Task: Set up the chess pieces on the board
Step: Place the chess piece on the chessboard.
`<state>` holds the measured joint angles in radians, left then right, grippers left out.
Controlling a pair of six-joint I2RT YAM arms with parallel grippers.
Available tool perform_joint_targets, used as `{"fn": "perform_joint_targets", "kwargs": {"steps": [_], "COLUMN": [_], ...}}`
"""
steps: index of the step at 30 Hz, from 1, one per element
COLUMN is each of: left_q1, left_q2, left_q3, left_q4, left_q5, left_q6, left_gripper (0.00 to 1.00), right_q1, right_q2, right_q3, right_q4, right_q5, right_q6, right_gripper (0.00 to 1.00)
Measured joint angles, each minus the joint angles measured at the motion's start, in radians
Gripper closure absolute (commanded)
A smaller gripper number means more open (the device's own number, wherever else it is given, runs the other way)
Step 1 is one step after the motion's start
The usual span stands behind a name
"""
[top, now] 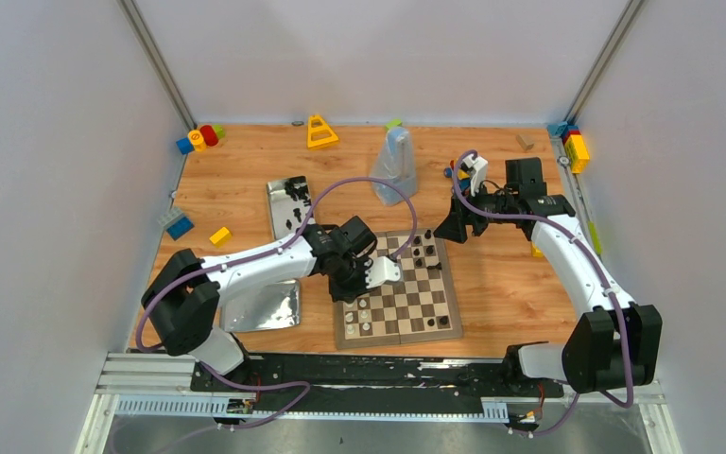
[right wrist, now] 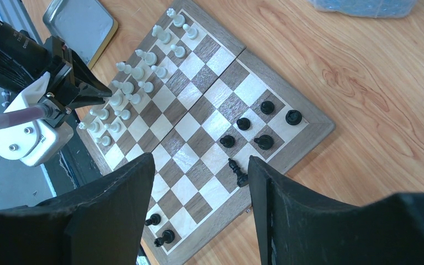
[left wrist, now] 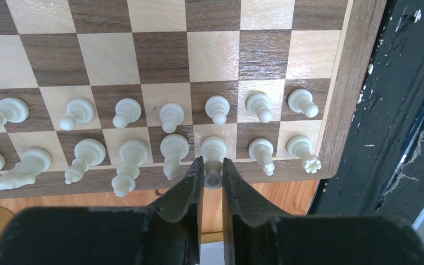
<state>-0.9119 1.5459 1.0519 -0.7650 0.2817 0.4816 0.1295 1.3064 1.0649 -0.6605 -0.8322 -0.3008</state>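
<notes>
The left gripper (left wrist: pixel 212 165) pinches, between dark fingers (left wrist: pixel 187 193), the head of a small cream-white chess piece (left wrist: pixel 213 148) on the near back row of the brown-and-cream wooden chessboard (left wrist: pixel 339 110) (neighbours (left wrist: pixel 174 146) just beside). I fear a skewed release topples them. My right gripper (right wrist: pixel 199 165) hangs open, empty, near the board.
</notes>
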Motion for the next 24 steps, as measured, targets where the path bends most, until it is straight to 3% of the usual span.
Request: {"fn": "perform_joint_targets", "kwargs": {"steps": [13, 24], "left_q1": [-0.009, -0.011], "left_q2": [0.000, 0.000], "left_q3": [0.000, 0.000], "left_q4": [0.000, 0.000], "left_q5": [0.000, -0.002], "left_q6": [0.000, -0.001], "left_gripper": [0.87, 0.62], "right_q1": [0.000, 0.000], "right_q2": [0.000, 0.000], "right_q3": [0.000, 0.000], "right_q4": [0.000, 0.000], "right_q5": [0.000, 0.000], "right_q6": [0.000, -0.003], "right_gripper": [0.36, 0.36]}}
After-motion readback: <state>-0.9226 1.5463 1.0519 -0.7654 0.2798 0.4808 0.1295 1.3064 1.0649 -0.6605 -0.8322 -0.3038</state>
